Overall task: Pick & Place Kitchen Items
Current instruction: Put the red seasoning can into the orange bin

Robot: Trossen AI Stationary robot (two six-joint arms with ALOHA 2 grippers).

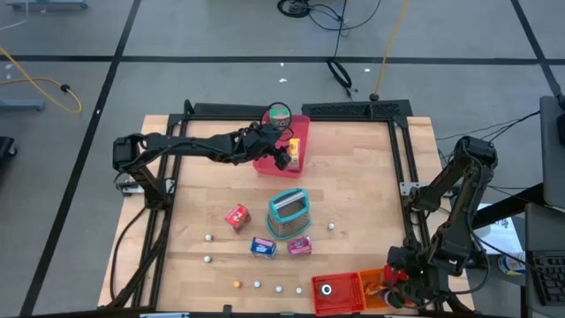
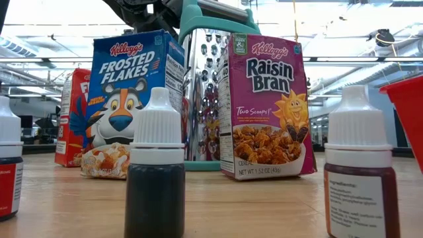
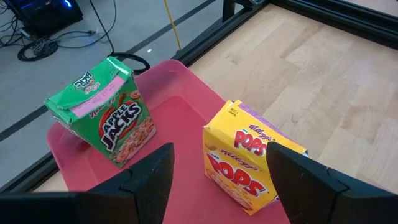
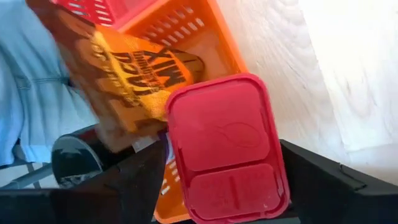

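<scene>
Over the pink tray (image 1: 265, 165) at the table's far edge, our left gripper (image 3: 214, 171) hangs with its fingers spread wide and nothing between them, just above the yellow Pops box (image 3: 245, 162) and beside the green Apple Jacks box (image 3: 106, 115), both standing on the tray. We judge these little cartons light and thin-walled, stiff along the edges but easy to dent on the broad faces, so we would take one across its narrow sides, low enough that it does not tip. Mid-table, the Frosted Flakes box (image 2: 132, 99) and the Raisin Bran box (image 2: 264, 109) stand either side of a metal grater (image 2: 208, 92), with a red box (image 1: 237, 216) nearby and small white-capped bottles (image 2: 156, 172) strung along the near edge; those look smooth and slippery, best pinched at the body. Our right gripper (image 4: 217, 180) waits at the near right corner by the orange bin (image 4: 186, 37), its fingers parted around a red lidded container (image 4: 227, 149); whether they press on it we cannot tell.
</scene>
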